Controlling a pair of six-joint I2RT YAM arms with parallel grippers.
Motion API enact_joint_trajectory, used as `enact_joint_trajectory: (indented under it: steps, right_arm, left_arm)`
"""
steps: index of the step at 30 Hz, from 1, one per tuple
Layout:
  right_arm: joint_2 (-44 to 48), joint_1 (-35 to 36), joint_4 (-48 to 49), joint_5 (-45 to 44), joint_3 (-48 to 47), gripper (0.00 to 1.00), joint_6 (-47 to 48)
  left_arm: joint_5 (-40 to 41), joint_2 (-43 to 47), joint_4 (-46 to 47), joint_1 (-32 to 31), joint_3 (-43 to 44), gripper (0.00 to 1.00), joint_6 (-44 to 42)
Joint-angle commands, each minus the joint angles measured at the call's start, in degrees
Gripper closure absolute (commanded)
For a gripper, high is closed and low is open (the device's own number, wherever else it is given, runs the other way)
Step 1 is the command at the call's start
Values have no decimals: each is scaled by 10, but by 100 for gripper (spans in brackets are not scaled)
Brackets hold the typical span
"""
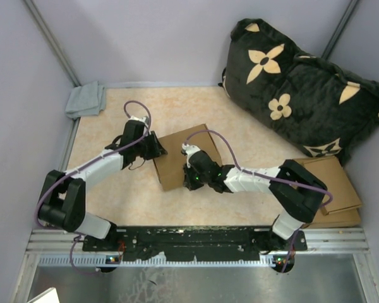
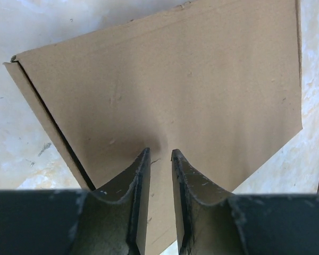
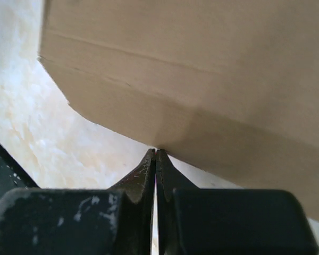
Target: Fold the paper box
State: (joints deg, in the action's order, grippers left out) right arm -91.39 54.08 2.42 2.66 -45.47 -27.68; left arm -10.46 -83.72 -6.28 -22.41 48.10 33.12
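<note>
From above, the arms' mounting rail [image 1: 196, 243] is sitting closest, along the near edge of the table [image 1: 177, 107]. The paper box [image 1: 177, 161] is lying mid-table, tilted. The left gripper [image 1: 159, 149] is touching the box's left edge; the right gripper [image 1: 189, 154] is hanging over its right part. A grey cloth [image 1: 86, 99] is lying far left of the box, a black flowered cushion [image 1: 303, 88] is leaning far right of it, and flat cardboard sheets [image 1: 331, 189] are lying stacked to its right.

From the left wrist, the fingers [image 2: 141, 175] are standing a narrow slit apart over the box's top panel, gripping nothing.

From the right wrist, the fingers [image 3: 146, 170] are pressing together, tips meeting the box's lower edge. I cannot tell whether any cardboard is pinched.
</note>
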Motion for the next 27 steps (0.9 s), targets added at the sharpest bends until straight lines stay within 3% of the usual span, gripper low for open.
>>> enact_joint_trajectory:
  steps: [1, 12, 20, 27]
  right_arm:
    - [-26, 28, 114, -28, -36, 100, -9]
    - [-137, 38, 221, -86, -75, 100, -38]
    - [-140, 38, 440, -158, -3, 100, -47]
    - [-76, 38, 359, -102, 13, 100, -53]
  left_arm:
    - [-1, -20, 13, -3, 5, 71, -4]
    - [-26, -75, 13, -9, -13, 75, -5]
    - [-34, -95, 22, -22, -44, 87, -10]
    - [-21, -79, -2, -23, -36, 86, -17]
